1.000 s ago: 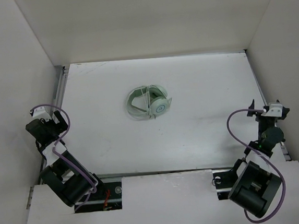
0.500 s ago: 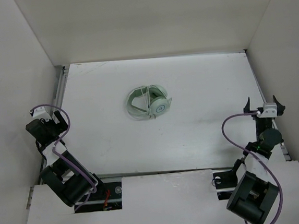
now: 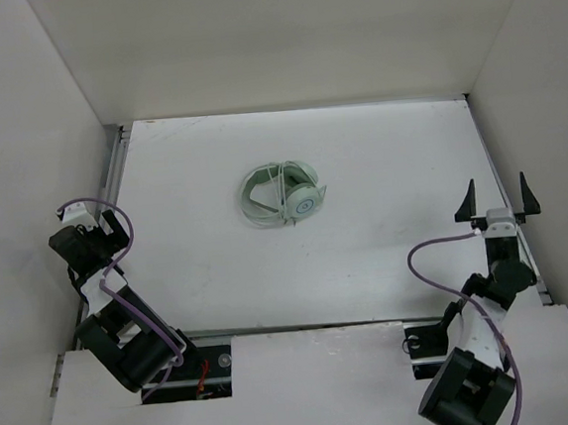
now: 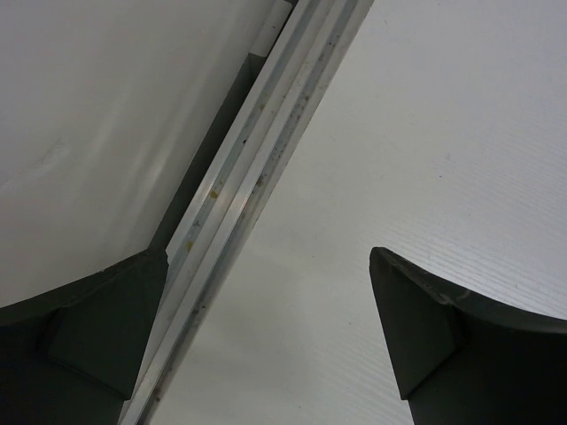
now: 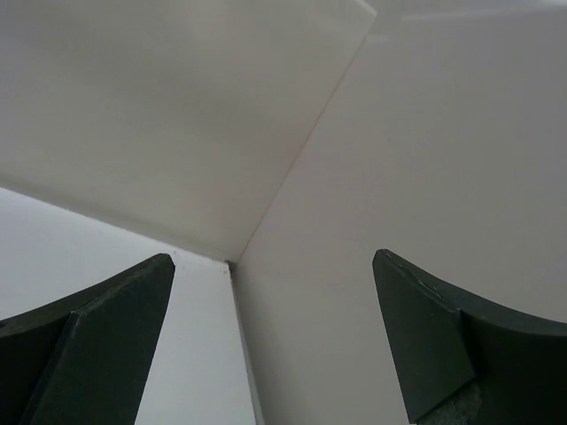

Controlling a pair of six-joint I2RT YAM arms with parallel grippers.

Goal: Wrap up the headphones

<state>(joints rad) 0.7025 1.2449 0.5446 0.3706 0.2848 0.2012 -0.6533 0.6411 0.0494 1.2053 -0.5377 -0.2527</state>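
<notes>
We are seeing the headphones (image 3: 284,195) lying bundled, cord looped over them, well to the side of both grippers' fingers, left (image 3: 114,225) and right (image 3: 496,197), all spread apart and empty.

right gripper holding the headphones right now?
No, in the top view the right gripper is open and empty near the table's right edge, well apart from the headphones lying mid-table.

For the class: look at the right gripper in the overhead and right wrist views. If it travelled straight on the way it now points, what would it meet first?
The right gripper, jaws open, points away from the bases, slightly upward. Its wrist view shows only the far right corner of the enclosure, so it would probably meet those white walls first. The headphones lie well off to its left.
</notes>
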